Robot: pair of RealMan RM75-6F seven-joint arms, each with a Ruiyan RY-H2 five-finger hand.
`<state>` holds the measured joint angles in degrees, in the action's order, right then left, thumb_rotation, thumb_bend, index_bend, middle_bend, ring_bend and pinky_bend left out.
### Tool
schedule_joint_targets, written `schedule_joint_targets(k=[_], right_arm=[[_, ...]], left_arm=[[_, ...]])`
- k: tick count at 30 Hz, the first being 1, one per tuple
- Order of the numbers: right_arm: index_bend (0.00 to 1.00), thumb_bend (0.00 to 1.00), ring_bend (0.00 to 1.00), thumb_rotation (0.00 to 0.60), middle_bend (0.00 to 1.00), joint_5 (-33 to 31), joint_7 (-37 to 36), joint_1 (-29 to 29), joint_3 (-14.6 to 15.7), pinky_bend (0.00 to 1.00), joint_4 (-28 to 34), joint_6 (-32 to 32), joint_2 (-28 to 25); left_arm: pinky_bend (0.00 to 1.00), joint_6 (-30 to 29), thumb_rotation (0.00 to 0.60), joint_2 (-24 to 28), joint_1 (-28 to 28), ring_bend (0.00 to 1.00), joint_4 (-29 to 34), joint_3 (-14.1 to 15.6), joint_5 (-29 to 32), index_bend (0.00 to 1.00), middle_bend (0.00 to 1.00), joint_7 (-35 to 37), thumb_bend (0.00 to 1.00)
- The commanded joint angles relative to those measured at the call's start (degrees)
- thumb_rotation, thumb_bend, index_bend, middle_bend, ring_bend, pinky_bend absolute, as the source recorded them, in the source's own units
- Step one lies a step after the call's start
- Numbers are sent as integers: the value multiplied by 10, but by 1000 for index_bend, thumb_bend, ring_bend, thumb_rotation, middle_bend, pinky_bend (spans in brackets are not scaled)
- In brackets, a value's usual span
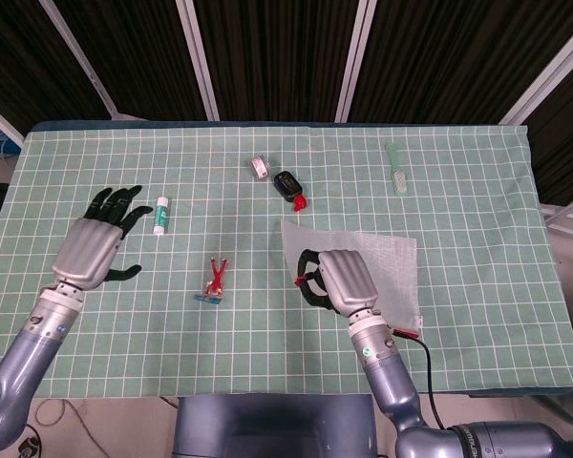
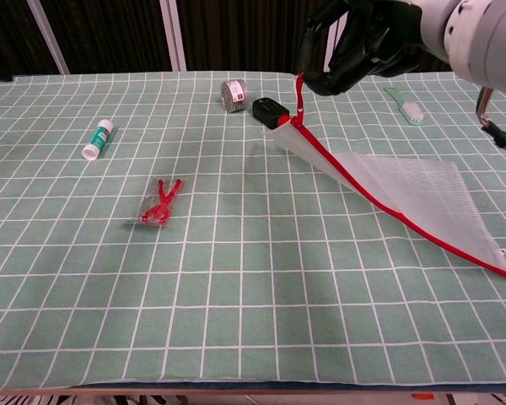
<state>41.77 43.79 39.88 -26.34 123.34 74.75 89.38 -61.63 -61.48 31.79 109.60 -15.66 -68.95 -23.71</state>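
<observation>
Right robot hand (image 2: 358, 42) pinches clear mesh pouch's (image 2: 405, 190) red loop, corner lifted | left robot hand (image 1: 100, 243) spread, empty | risk: thin loop slipping free, pouch dropping onto bench (image 1: 477, 191)

- The right hand (image 2: 363, 38) is cut off by the top edge of the chest view; only its dark fingers (image 2: 325, 80) and part of the grey back show
- In the head view that hand's fingertips show their grip on the mesh pouch (image 1: 382, 267)
- The left hand (image 1: 95, 243) lies almost wholly outside the chest view
- The black object with a red tip (image 2: 270, 110) is partly hidden behind the lifted pouch; its kind cannot be told
- The small roll (image 1: 259, 167) and the red packet (image 1: 214, 280) are too small to identify
</observation>
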Motion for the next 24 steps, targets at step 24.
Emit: schedule_joint_targets(k=[24], right_arm=[[673,565,1000,600,1000,-37,-29,48,15,1000,35,50,-36]], left_arm=[[0,90,600,-192,255,0,-47,-18,216,324,0,-120,264]])
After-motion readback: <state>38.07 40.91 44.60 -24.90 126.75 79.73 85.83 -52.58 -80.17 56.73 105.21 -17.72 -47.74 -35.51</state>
